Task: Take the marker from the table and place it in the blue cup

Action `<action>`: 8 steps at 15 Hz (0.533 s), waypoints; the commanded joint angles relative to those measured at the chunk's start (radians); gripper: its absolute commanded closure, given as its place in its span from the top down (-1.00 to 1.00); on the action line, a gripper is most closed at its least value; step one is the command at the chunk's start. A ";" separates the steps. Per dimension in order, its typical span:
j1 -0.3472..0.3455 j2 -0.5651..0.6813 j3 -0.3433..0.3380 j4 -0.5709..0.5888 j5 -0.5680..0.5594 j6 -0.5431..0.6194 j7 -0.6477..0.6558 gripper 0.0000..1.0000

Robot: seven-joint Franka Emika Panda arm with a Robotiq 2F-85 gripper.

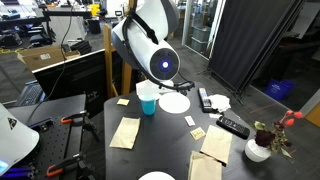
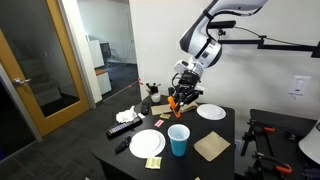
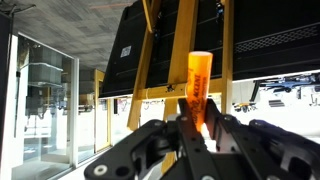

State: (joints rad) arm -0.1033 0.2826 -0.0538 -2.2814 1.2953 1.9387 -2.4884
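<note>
Fingers are found clamped on the orange marker, which is held upright in the wrist view. In an exterior view the marker is seen raised clear of the tabletop, beyond the upright blue cup.

Behind the black-topped counter, in an exterior view, hangs a dark grey pleated curtain. A metal-framed glass door stands just beside the curtain, and grey floor runs below it. Off the counter's far corner stand a light wooden panel and a brown cardboard box.

In an exterior view, a plain white wall behind the counter carries a small white wall plate. A tall glass door in a pale wooden frame stands well apart from the counter, above grey floor.

The wrist view shows black panels in light yellow wooden framing and tall bright windows.
</note>
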 commanded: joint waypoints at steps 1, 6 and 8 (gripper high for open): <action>-0.011 0.028 -0.012 0.025 0.004 -0.060 -0.027 -0.90; -0.053 0.068 -0.035 0.046 -0.002 -0.204 -0.096 -0.90; -0.066 0.086 -0.049 0.058 -0.021 -0.264 -0.124 -0.90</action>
State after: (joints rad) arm -0.1442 0.3341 -0.0841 -2.2610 1.2963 1.7718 -2.5660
